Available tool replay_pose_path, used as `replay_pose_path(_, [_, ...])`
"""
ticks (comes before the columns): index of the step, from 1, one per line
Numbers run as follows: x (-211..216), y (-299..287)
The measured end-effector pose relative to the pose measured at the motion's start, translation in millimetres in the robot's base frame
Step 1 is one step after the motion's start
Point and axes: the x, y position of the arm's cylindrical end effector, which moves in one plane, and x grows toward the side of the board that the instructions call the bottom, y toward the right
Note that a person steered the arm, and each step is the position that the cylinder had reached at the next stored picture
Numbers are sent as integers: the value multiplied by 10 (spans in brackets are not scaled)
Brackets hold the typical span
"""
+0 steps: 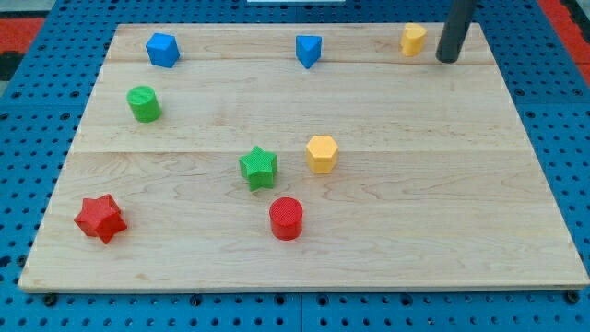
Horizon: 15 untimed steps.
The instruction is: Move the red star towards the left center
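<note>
The red star (pixel 100 219) lies near the board's lower left corner. My tip (pixel 447 59) is at the view's top right, far from the star and just right of a yellow block (pixel 414 39). The rod rises out of the view's top edge.
A red cylinder (pixel 286 219) sits at bottom centre, with a green star (pixel 258 168) and a yellow hexagonal block (pixel 322 153) above it. A green cylinder (pixel 144 103) and a blue block (pixel 162 50) are at upper left. A blue triangular block (pixel 308 50) is at top centre. The wooden board (pixel 442 203) lies on blue pegboard.
</note>
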Motion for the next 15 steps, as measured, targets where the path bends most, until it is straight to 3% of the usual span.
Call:
replay_pose_path(4, [875,-212])
replay_pose_path(6, [877,-215])
replay_pose_path(7, [1358,-539])
replay_pose_path(9, [3087,-1366])
replay_pose_path(10, [3419,-2465])
replay_pose_path(11, [3284,-3806])
replay_pose_path(12, [3022,-4529])
replay_pose_path(14, [2003,-4476])
replay_pose_path(15, [1972,-4482])
